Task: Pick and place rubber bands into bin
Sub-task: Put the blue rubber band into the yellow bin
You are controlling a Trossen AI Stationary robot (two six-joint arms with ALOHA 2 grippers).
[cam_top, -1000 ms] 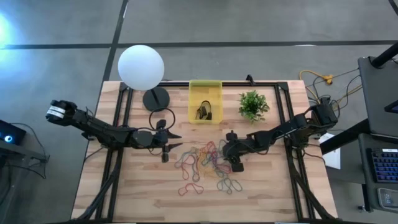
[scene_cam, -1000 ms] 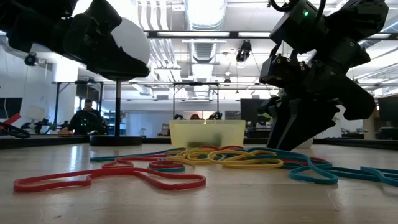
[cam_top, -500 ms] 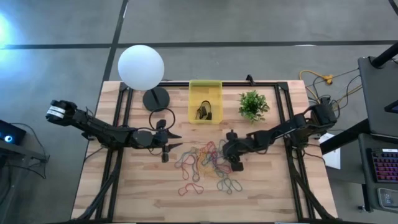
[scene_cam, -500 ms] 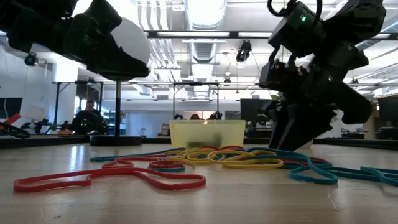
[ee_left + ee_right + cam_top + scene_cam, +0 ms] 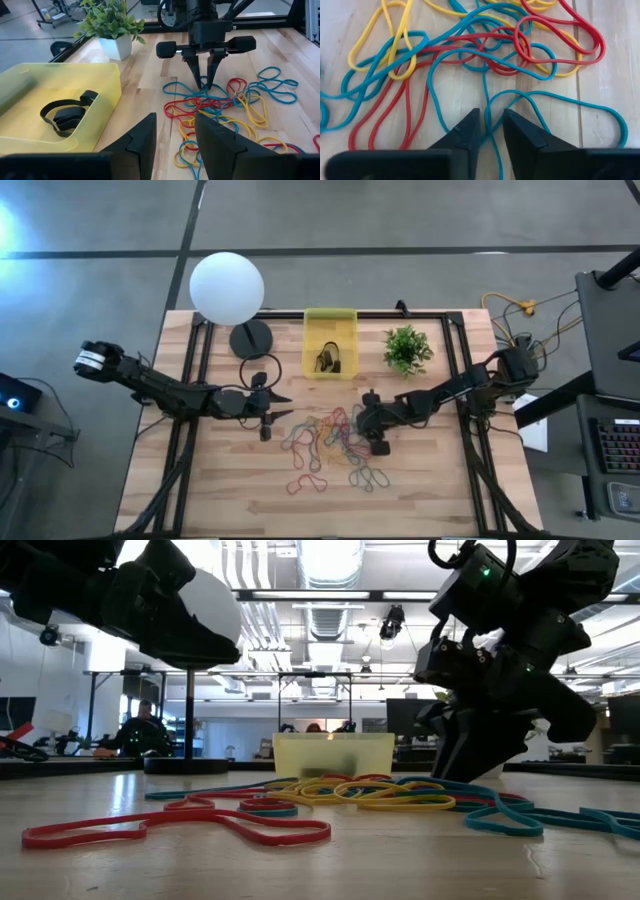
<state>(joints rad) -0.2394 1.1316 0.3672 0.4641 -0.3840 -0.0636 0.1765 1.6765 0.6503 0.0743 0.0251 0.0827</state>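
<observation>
The right gripper (image 5: 490, 131) stood tips-down on the desk (image 5: 230, 500) at the right edge of the tangled rubber bands (image 5: 330, 442), its jaws narrowed astride one blue strand (image 5: 487, 107) that ran lengthwise between them. The yellow bin (image 5: 329, 342) lay beyond the pile. The left gripper (image 5: 275, 417), jaws spread and empty, hovered just beside the pile's left edge.

High cam straight down; low cam table-level; wrist cams close; all share tangled coloured rubber bands (image 5: 335, 442).
</observation>
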